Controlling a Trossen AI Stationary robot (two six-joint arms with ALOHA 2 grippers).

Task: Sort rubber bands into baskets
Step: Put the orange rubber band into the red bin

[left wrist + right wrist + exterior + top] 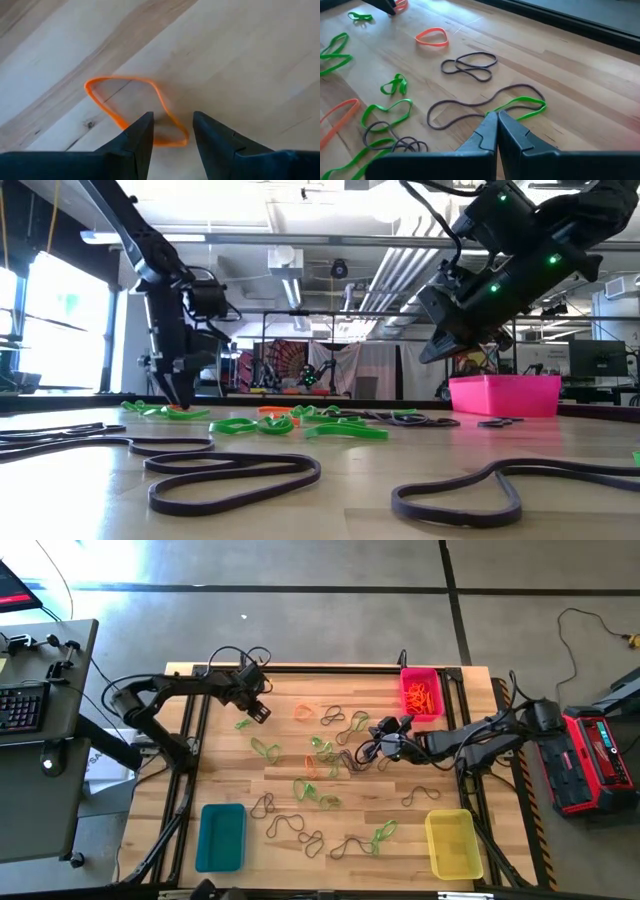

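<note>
**Over the wooden table: left arm reaching down, right arm raised**

On the wooden table [225,775], the left gripper [170,127] points down, fingers parted astride an orange rubber band [127,107]. The right gripper [496,120], clenched empty, hovers mid-table near the pink basket [421,693].

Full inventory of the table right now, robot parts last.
Rubber bands: many, orange, green and dark, loose over the middle of the table.
Orange band: one, on bare wood at the left pincer's tips.
Orange bands in basket: several, inside the pink basket.
Pink basket: one, far right corner.
Teal basket: one, near left, looks empty.
Yellow basket: one, near right, looks empty.
Table: one, light wood.
Left pincer: open, low over the orange band, far left of the table.
Right pincer: shut, raised over the bands beside the pink basket.
</note>
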